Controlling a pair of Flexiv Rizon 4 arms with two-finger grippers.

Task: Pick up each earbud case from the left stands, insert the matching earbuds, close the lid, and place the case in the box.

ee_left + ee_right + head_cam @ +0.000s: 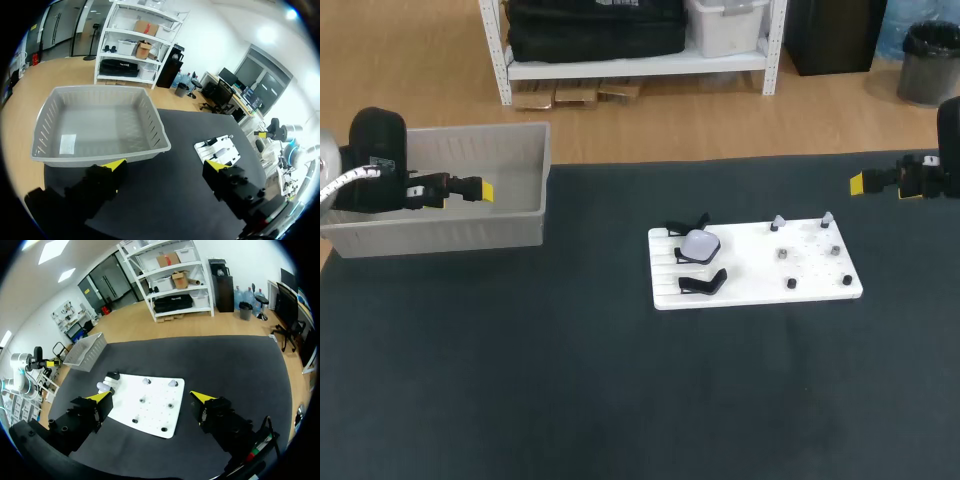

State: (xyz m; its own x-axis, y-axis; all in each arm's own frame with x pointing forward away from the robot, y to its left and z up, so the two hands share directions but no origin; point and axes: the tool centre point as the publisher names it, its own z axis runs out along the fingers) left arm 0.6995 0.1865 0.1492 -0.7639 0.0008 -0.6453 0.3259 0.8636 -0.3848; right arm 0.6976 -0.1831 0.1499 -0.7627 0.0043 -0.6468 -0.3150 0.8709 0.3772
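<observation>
A white board (pixel 755 270) lies right of the table's middle. On its left end, a pale earbud case (pixel 699 245) rests between two black stands (pixel 702 283). Two small earbuds (pixel 777 222) stand on pegs at the board's far edge. My left gripper (pixel 480 190) hangs open and empty over the grey box (pixel 520 140), far left of the board. My right gripper (pixel 857 183) is open and empty beyond the board's right end. The left wrist view has its open gripper (pixel 165 167) near the box (pixel 162 135). The right wrist view has its open gripper (pixel 151 399) facing the board (pixel 150 417), case (pixel 105 386) and earbuds (pixel 146 381).
Several dark pegs (pixel 790 284) dot the right half of the board. The black tabletop (pixel 570 380) stretches wide in front of the board and box. The box sits at the table's far left corner.
</observation>
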